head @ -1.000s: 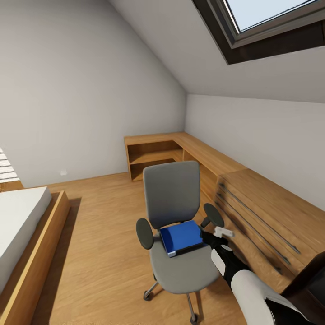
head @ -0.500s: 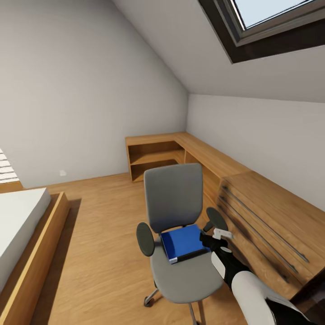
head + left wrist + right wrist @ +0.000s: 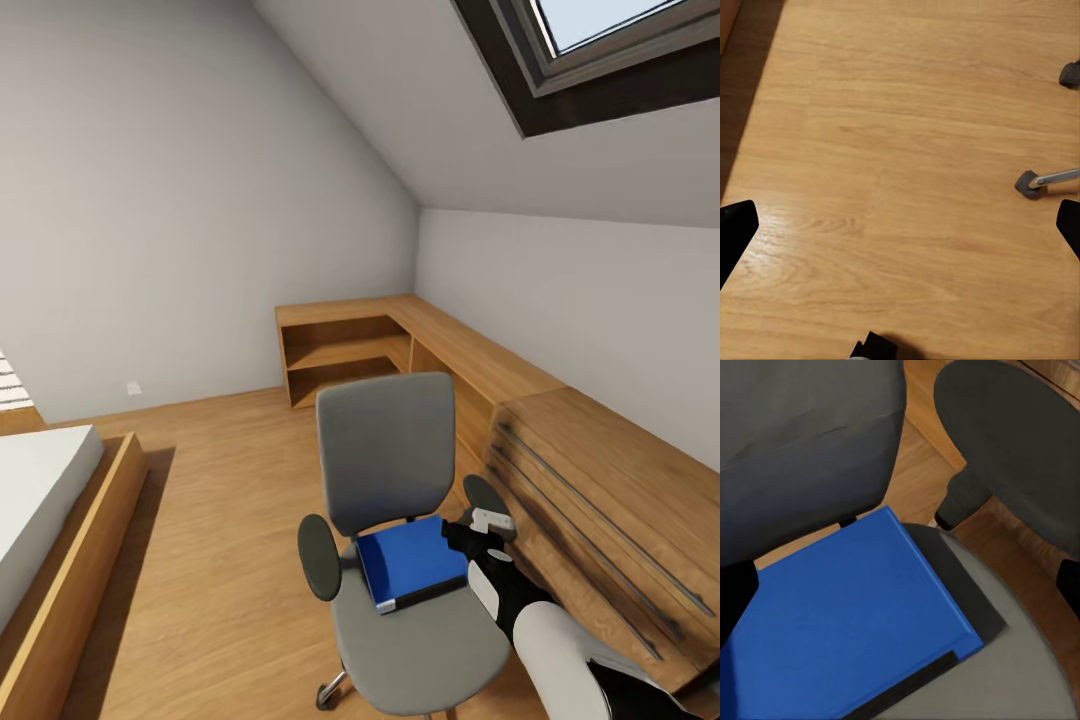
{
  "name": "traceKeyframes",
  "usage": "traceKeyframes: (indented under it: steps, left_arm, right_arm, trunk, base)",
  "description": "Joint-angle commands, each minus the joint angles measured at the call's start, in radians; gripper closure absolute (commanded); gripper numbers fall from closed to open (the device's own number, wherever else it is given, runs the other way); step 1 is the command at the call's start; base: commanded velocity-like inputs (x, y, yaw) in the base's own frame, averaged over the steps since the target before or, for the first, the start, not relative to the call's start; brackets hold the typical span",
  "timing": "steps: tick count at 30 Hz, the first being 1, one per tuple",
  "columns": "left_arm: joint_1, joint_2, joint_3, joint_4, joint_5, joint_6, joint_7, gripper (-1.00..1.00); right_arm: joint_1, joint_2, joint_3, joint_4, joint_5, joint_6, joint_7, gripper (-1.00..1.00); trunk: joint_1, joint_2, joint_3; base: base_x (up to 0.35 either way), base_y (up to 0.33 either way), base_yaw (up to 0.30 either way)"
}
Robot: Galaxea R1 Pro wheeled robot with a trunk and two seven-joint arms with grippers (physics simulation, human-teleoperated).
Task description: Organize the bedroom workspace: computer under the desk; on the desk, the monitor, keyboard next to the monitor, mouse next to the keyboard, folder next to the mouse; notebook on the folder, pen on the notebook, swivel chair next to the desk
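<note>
Folder (image 3: 408, 560): one, flat, bright blue, rectangular, dark spine edge with a white corner toward the front of the seat. It lies flat on the seat of the chair (image 3: 385, 455), toward the back, turned a little askew to the backrest. Right wrist view shows its plain blue cover (image 3: 847, 622) and the dark edge along one side.

Chair: one, grey seat and tall grey back, two black oval armrests, chrome legs with dark castors; two castors (image 3: 1027, 184) appear in the left wrist view.

Right gripper (image 3: 462, 535): just beside the folder's right edge, near the right armrest; fingertips at the far edges of the wrist view, jaws spread wide, holding nothing. Left gripper (image 3: 900, 232): jaws spread wide, holding nothing, over bare floor (image 3: 900, 150).

Room: light wood plank floor, white walls, sloped ceiling with one skylight (image 3: 610, 50). One wooden L-shaped shelf unit (image 3: 400, 345) in the corner, one wooden drawer chest (image 3: 600, 500) right of the chair, one bed (image 3: 40, 530) at left.
</note>
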Motion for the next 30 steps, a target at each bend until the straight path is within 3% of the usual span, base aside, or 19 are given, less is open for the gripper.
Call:
traceKeyframes:
  steps: [1, 16, 30]
  left_arm:
    - [-0.001, 0.000, -0.003, 0.000, 0.001, -0.003, 0.004, -1.00]
    - [-0.001, 0.004, -0.002, 0.000, 0.001, -0.002, 0.004, -1.00]
    - [-0.001, 0.004, -0.002, 0.000, 0.001, -0.002, 0.004, -1.00]
  right_arm:
    - [-0.001, 0.001, -0.007, 0.001, 0.010, -0.003, -0.001, -1.00]
    - [-0.001, 0.009, -0.006, 0.014, 0.008, -0.003, 0.003, -1.00]
    - [-0.001, 0.010, -0.006, 0.013, 0.006, -0.003, 0.002, -1.00]
  trunk:
    - [0.000, -0.001, -0.001]
    - [0.000, -0.001, -0.001]
    - [0.000, -0.001, -0.015]
  base:
    - [0.039, 0.000, 0.000]
    - [0.004, 0.000, 0.005]
    - [0.000, 0.000, 0.174]
